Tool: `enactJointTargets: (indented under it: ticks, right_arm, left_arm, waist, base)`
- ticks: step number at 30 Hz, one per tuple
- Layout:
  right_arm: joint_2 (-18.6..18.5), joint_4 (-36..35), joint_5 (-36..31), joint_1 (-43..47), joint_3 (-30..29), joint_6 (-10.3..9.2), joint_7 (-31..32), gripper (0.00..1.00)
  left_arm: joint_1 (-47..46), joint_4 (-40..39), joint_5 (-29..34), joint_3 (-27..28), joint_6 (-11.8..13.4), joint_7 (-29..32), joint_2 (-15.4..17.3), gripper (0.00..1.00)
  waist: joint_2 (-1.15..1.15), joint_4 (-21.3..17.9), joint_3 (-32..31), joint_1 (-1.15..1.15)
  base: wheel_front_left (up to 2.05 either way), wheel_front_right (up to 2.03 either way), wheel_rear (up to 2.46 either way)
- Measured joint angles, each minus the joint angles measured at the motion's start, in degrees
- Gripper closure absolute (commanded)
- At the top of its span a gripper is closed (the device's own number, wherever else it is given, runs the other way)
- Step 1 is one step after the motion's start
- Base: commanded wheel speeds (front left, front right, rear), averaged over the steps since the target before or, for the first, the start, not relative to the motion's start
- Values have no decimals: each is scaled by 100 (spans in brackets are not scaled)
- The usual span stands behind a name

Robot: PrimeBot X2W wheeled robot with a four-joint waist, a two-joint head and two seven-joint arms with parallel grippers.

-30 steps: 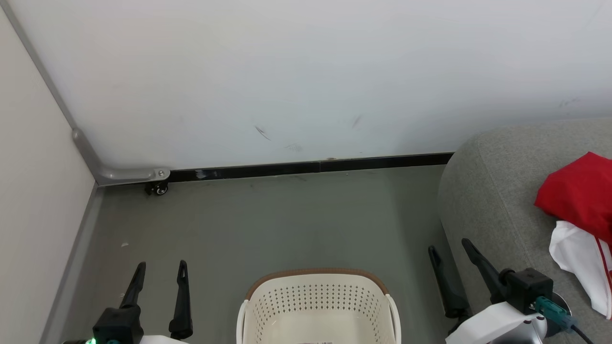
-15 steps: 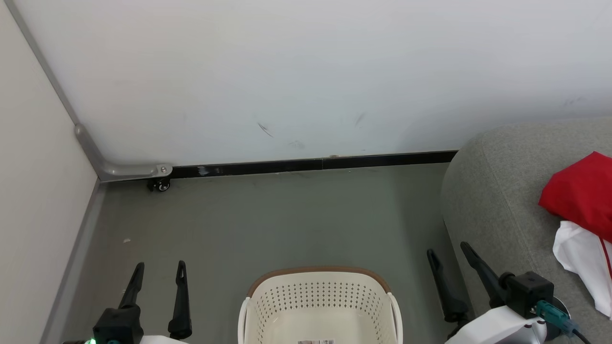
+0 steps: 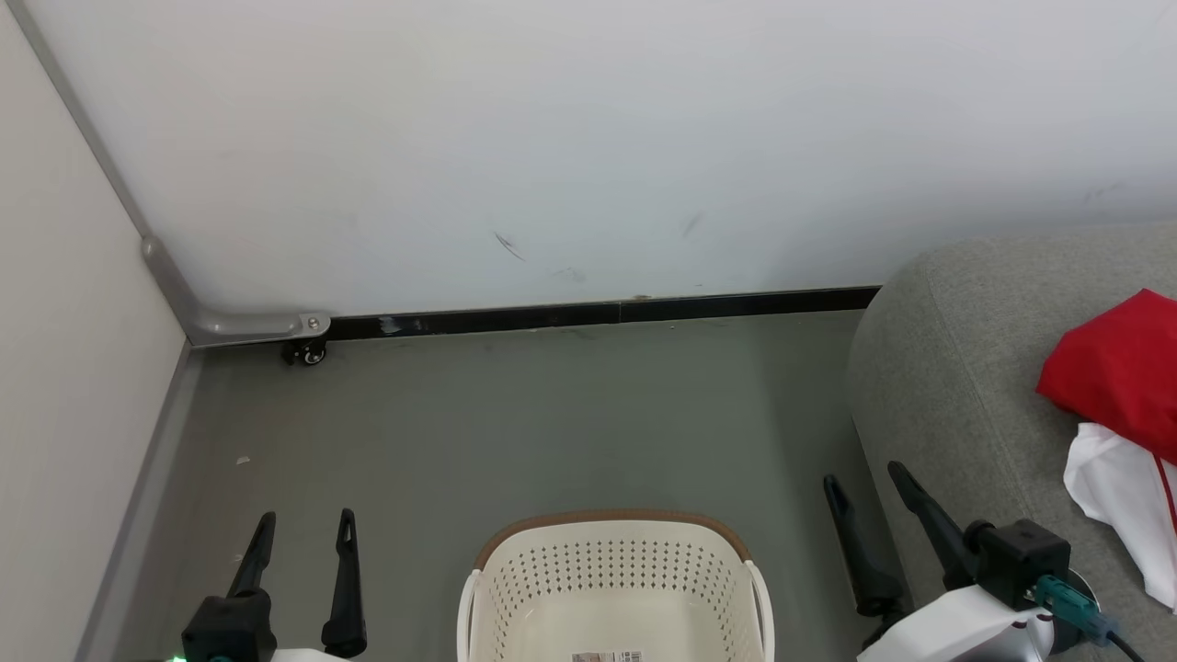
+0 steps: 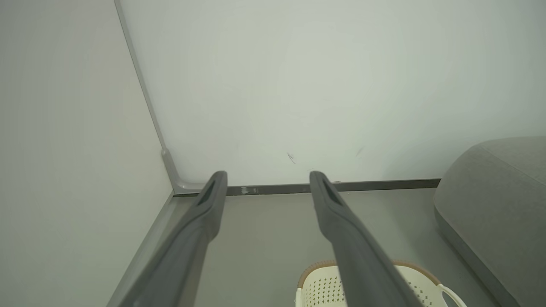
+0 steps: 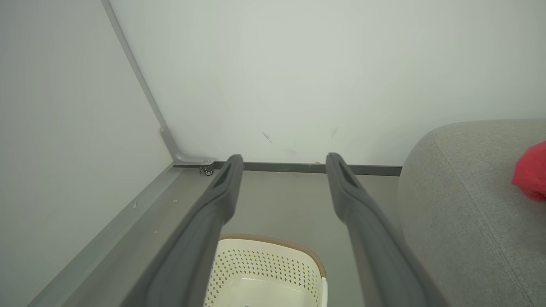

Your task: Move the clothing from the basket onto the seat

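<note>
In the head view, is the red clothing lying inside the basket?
No, the red clothing lies on the grey seat, apart from the basket on the floor.

The head view tips down a touch, so more of the inside of the basket (image 3: 616,570) shows and the barcode sticker (image 3: 607,656) on its floor comes further into sight. The left claw (image 3: 306,515) sits slightly lower in that view than before.

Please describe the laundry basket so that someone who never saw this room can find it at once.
Find the white wall with the black baseboard. On the grey floor before it, left of the big grey seat, stands the basket. Unlike the soft seat, it is cream plastic with perforated walls and a brown rim band.
</note>
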Motion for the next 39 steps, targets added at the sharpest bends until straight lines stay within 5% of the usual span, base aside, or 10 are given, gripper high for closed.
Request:
enactJointTargets:
  ticks: [4, 5, 15, 29, 39]
  right_arm:
    - [0, -13, 8, 1, -1, 0, 18, 0]
    - [0, -16, 10, 2, -1, 0, 19, 100]
    - [18, 321, 159, 249, 15, -9, 19, 100]
    - [26, 198, 1521, 244, -32, -9, 16, 100]
    - [31, 180, 2337, 217, -169, -9, 93, 100]
  left_arm:
    - [0, 9, 1, 4, 25, 0, 0, 0]
    - [0, 10, 2, 4, 51, 0, -1, 100]
    - [183, 266, -174, -80, 2, 66, -230, 100]
    - [185, 127, -1299, 249, -312, 270, -411, 100]
    - [185, 97, -2018, 505, -608, 472, -554, 100]
  waist:
    - [0, 6, 3, 0]
    - [0, 8, 4, 0]
    - [0, 11, 12, 0]
    - [0, 31, 52, 3]
    - [0, 43, 53, 45]
  base:
    - [0, 0, 0]
    - [0, 0, 0]
    - [0, 0, 0]
    - [0, 0, 0]
    - [0, 0, 0]
